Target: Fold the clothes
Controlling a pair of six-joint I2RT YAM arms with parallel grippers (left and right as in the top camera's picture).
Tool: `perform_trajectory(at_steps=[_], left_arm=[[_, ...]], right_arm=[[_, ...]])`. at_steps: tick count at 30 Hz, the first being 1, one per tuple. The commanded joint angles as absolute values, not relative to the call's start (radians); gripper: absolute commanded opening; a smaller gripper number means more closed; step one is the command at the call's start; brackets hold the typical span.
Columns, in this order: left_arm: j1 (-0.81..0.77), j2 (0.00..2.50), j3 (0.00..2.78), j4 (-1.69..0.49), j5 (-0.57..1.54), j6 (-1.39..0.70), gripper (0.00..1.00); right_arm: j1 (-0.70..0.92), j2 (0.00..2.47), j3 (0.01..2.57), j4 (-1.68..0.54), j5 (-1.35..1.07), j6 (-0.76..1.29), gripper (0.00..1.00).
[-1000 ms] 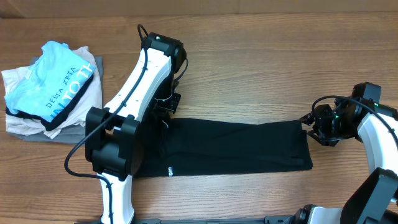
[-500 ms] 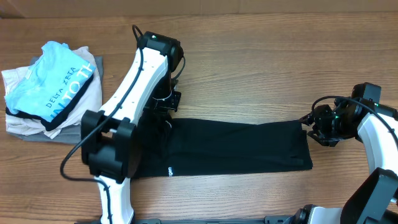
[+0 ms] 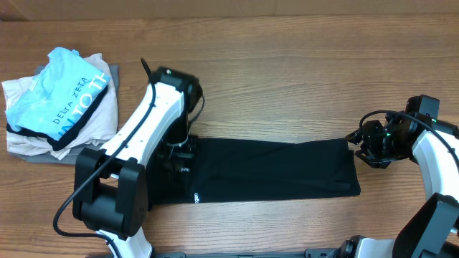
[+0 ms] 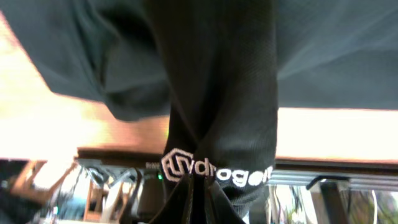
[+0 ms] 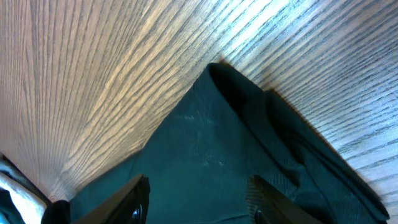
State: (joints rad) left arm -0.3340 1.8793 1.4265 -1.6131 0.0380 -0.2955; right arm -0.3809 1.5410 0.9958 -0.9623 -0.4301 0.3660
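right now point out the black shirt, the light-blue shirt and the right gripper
black shirt (image 3: 287, 168), overhead, middle of its strip
light-blue shirt (image 3: 57, 89), overhead, by its lettering
right gripper (image 5: 198, 190), right wrist, between its fingertips

White "DELTA ZETA" on light-blue shirt (image 3: 61, 100); white logo plus "hydroge…", partly hidden, on black shirt (image 4: 217, 93).

A wooden table (image 3: 287, 79) with brown grain fills the overhead view; at its far left sits a loose pile of clothes (image 3: 57, 107); on top lies a crumpled light-blue shirt (image 3: 54, 89) with white "DELTA ZETA" lettering; under it a white garment (image 3: 21, 140) spreads to the left and front; a thin black edge (image 3: 32, 136) shows between them; a grey garment (image 3: 111, 72) sticks out at the pile's right; the table's grain looks streaked and glossy from the right wrist.
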Motion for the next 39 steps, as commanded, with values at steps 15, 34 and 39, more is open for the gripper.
perform_trajectory(at_steps=[15, 34, 39], left_arm=[[-0.309, 1.672, 1.287, -1.512, -0.015, -0.424, 0.52], [-0.059, 1.841, 1.278, -1.0, 0.147, -0.284, 0.34], [-0.057, 1.857, 1.279, -1.022, 0.078, -0.289, 0.04]], right_arm=[[-0.385, 1.525, 1.021, -0.955, -0.439, 0.362, 0.55], [-0.385, 1.526, 1.01, -0.93, -0.42, 0.363, 0.58], [-0.385, 1.527, 0.976, -0.889, -0.418, 0.367, 0.57]])
